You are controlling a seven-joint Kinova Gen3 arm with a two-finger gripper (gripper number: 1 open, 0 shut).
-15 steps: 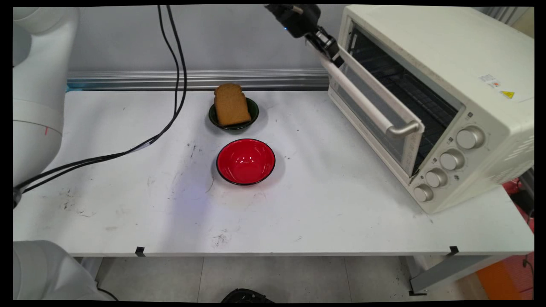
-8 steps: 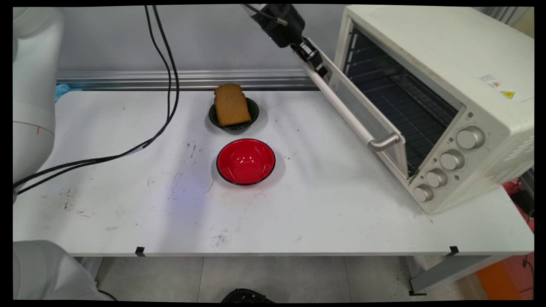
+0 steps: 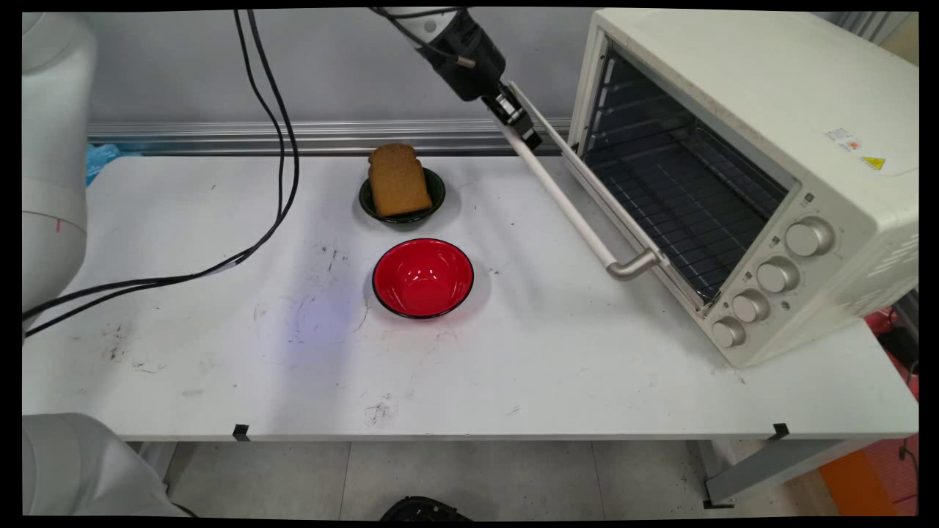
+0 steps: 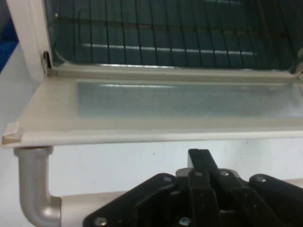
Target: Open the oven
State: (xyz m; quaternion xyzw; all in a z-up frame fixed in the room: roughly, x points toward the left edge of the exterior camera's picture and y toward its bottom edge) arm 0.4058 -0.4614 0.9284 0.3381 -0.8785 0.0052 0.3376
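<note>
Cream toaster oven [image 3: 770, 110] stands upright on right end of tabletop [image 3: 513, 367], set at an angle, mouth facing the left edge; four silver knobs [image 3: 776, 275] in a column at its near front corner; glass door [image 3: 587, 170] dropped nearly level, hinged at the bottom, hanging over the tabletop without touching it; wire rack [image 3: 660, 198] visible inside, nothing on it; white bar handle [image 3: 561, 204] with silver elbow ends runs along door's free edge; black gripper [image 3: 522, 126] shut, resting against handle's far end.
</note>
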